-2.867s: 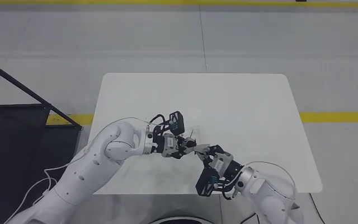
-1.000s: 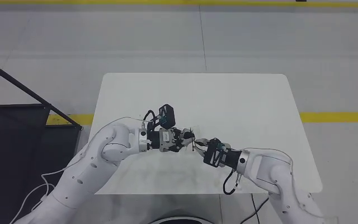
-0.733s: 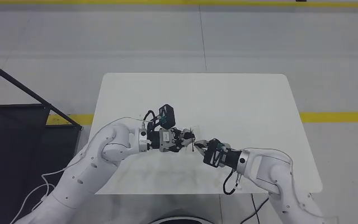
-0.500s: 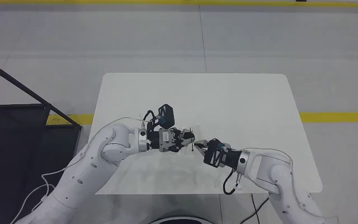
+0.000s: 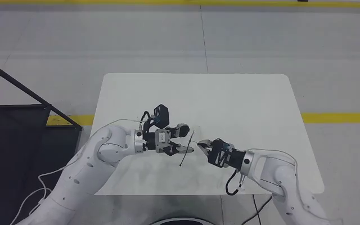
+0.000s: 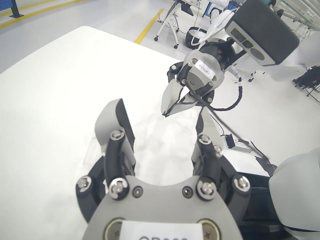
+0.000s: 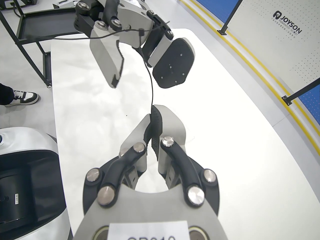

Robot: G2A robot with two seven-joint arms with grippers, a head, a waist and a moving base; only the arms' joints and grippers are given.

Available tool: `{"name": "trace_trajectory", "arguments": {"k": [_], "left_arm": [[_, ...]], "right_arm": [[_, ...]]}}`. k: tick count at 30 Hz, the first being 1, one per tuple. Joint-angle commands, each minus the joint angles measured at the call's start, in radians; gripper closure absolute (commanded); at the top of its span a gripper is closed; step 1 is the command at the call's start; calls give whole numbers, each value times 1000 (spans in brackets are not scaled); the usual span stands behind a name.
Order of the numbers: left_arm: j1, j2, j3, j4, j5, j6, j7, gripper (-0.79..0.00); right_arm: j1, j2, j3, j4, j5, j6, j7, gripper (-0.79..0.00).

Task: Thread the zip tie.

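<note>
A thin black zip tie (image 7: 149,73) rises from my right gripper (image 7: 151,116), which is shut on one end of it. The tie's small head (image 7: 141,31) sits up by the left gripper's body, and its tail trails off sideways. My left gripper (image 7: 141,84) stands open around the strand, with its pads (image 7: 173,63) apart from it. In the top view both grippers meet near the table's front middle: the left gripper (image 5: 183,139) open, the right gripper (image 5: 201,146) facing it, and the zip tie (image 5: 183,159) slanting between them. In the left wrist view my open left gripper (image 6: 160,106) faces the shut right one.
The white table (image 5: 253,101) carries nothing else. A black frame and cloth (image 5: 22,135) stand off its left edge. The table's front edge (image 5: 169,194) runs close under both arms.
My left gripper has opened and let go of the zip tie, drawing back a little to the left. The right gripper keeps hold, and the tie now hangs slanted from it.
</note>
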Motion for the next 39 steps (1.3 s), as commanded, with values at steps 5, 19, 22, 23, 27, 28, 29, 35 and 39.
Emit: {"name": "trace_trajectory", "arguments": {"k": [5,19,22,23,27,28,29,35,39], "left_arm": [[22,9,-37,32,-57,-23,11,-597],[-5,25,-43,96,-480,-11,-163,-785],[-5,25,-43,96,-480,-11,-163,-785],[-5,25,-43,96,-480,-11,-163,-785],[-5,25,-43,96,-480,-11,-163,-785],[-5,25,-43,96,-480,-11,-163,-785],[-5,25,-43,96,-480,-11,-163,-785],[16,22,-34,48,-512,22,-153,-785],[18,24,-23,29,-595,18,-202,-785]], "right_arm": [[-7,4,15,7,23,-36,-34,0],[20,10,7,48,77,-149,-76,0],[33,12,-2,77,119,-205,-83,0],[35,12,-2,80,124,-209,-82,0],[35,12,-2,80,124,-209,-82,0],[35,12,-2,80,124,-209,-82,0],[35,12,-2,80,124,-209,-82,0],[30,11,-19,77,120,-208,-77,0],[73,8,-49,157,203,-242,-41,0]]}}
